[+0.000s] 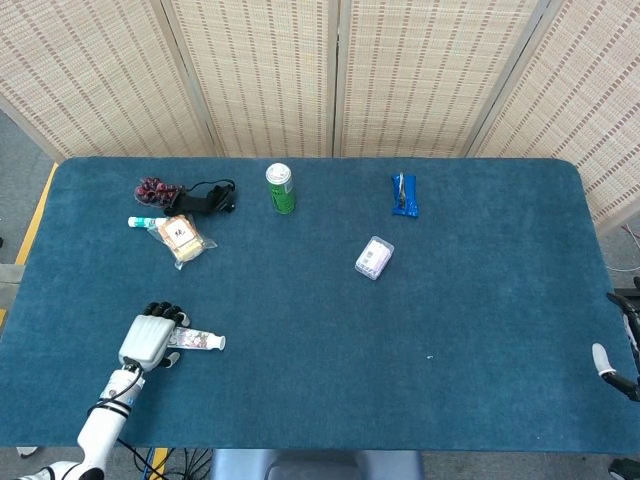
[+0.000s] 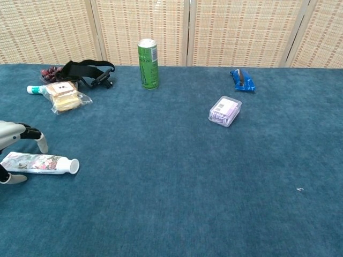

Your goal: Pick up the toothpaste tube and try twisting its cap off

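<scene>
Toothpaste tube (image 2: 38,163), slender, lies on plush blue cloth (image 2: 177,176) beneath spread left robot hand (image 1: 148,340).

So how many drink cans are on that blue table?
1. A green can stands upright near the table's far edge, right of the black strap. None seems hidden.

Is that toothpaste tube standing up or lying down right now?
Lying down. The toothpaste tube rests flat on the blue table, white cap pointing right, with the left hand arched over its tail end.
</scene>
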Robot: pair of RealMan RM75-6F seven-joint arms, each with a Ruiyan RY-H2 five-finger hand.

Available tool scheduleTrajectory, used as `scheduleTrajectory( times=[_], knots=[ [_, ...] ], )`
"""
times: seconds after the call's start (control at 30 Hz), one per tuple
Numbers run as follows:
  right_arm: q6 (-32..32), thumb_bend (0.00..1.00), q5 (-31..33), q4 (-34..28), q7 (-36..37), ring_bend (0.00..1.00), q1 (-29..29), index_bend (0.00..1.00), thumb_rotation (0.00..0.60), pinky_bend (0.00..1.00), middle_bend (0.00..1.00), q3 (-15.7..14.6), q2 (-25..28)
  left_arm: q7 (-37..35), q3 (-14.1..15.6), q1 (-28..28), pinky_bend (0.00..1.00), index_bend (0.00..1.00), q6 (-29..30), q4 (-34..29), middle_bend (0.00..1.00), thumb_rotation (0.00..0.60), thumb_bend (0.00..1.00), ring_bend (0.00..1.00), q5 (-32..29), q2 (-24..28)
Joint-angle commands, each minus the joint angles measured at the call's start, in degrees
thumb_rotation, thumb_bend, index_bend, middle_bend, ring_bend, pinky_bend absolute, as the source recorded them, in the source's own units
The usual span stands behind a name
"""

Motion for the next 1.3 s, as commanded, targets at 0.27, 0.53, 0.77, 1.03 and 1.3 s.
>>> scheduleTrajectory(
  times=[0.27, 0.53, 0.77, 1.03, 1.3],
  knots=[
    [-0.04, 0.29, 0.01, 0.08, 0.09, 0.0, -0.03, 0.2, 0.6, 0.0, 0.0, 0.07, -0.06, -0.33, 0.18, -0.54, 0.13, 0.34, -0.49, -1.39, 0.25, 0.6, 0.21, 0.15, -0.48, 0.52],
    [0.07, 0.29, 0.18, 0.18, 0.21, 0.0, -0.24, 0.2, 0.6, 0.0, 0.0, 0.08, -0.05, -0.39, 0.11, -1.34, 0.13, 0.35, -1.47, -1.95, 0.25, 0.6, 0.25, 0.15, -1.43, 0.48],
    [0.21, 0.29, 0.19, 0.08, 0.3, 0.0, -0.41, 0.2, 0.6, 0.0, 0.0, 0.09, 0.08, -0.85, 0.11, -1.71, 0.13, 0.38, -1.82, -1.63, 0.25, 0.6, 0.26, 0.15, -2.08, 0.17],
    [-0.1, 0.29, 0.21, -0.08, -0.04, 0.0, -0.28, 0.2, 0.6, 0.0, 0.0, 0.11, 0.05, -1.6, 0.14, -1.91, 0.13, 0.45, -1.82, -1.24, 0.26, 0.6, 0.26, 0.15, -2.43, 0.14],
    [-0.19, 0.29, -0.11, -0.27, -0.3, 0.0, -0.16, 0.2, 0.6, 0.0, 0.0, 0.11, 0.11, -4.54, -0.18, -1.85, 0.13, 0.48, -0.56, 0.62, 0.42, 0.6, 0.27, 0.26, -0.93, -0.11]
  ],
)
